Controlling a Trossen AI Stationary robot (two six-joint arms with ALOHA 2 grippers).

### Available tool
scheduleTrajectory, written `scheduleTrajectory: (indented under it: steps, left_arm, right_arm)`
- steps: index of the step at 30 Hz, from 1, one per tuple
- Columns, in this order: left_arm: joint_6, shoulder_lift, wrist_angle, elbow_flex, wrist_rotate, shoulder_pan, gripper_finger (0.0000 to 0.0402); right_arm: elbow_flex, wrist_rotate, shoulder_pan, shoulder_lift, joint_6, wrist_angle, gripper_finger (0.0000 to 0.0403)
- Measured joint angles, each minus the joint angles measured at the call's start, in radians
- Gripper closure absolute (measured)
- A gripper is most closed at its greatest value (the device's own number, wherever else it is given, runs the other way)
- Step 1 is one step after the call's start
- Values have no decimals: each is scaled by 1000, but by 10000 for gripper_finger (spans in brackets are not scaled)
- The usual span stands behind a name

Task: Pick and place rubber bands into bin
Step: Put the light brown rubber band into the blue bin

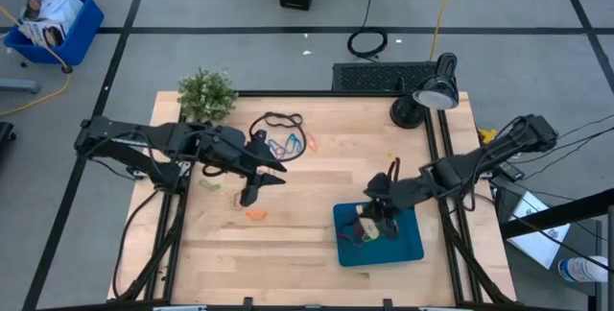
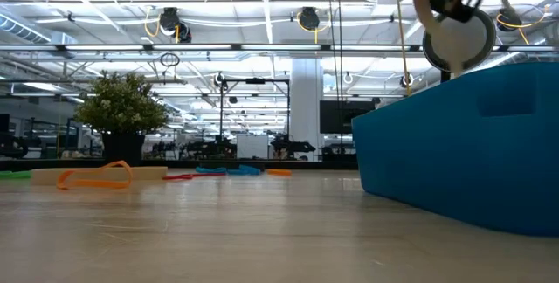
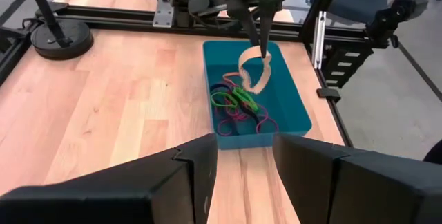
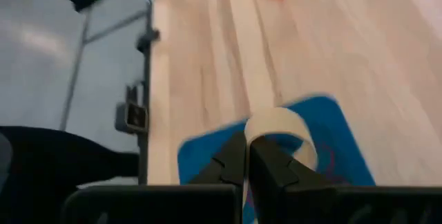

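Here two end effectors work over one pale wooden worktop (image 1: pixel 317 244). The right end effector (image 3: pixel 257 44) has its fingers pressed together on a single wide tan rubber band (image 3: pixel 254 73), a flat floppy loop hanging just above the bin (image 3: pixel 290 106). The bin is one shallow teal tray with rounded corners, sitting near the worktop's front edge on the right arm's side. Inside it lies a tangle of thin wiry bands (image 3: pixel 238 106) in green, magenta, black and blue; their number cannot be counted. The left end effector (image 1: pixel 259 184) hovers with its fingers spread and nothing between them. Beside it on the wood lie one orange band (image 1: pixel 255 215), one green one (image 1: pixel 209 186), and a loose cluster (image 1: pixel 283 138) of black, blue and red loops.
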Motion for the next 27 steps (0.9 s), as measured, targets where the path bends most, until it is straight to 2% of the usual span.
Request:
scheduleTrajectory:
  steps: [11, 17, 27]
  left_arm:
    - [-2, 0, -3, 0, -1, 0, 254]
    - [-2, 0, -7, 0, -1, 0, 254]
    - [-4, 0, -8, 0, -1, 0, 254]
  right_arm:
    - [-45, 1, 44, 99, 137, -136, 399]
    - [-105, -35, 44, 142, 227, -116, 399]
    - [-177, -53, 44, 141, 211, 8, 389]
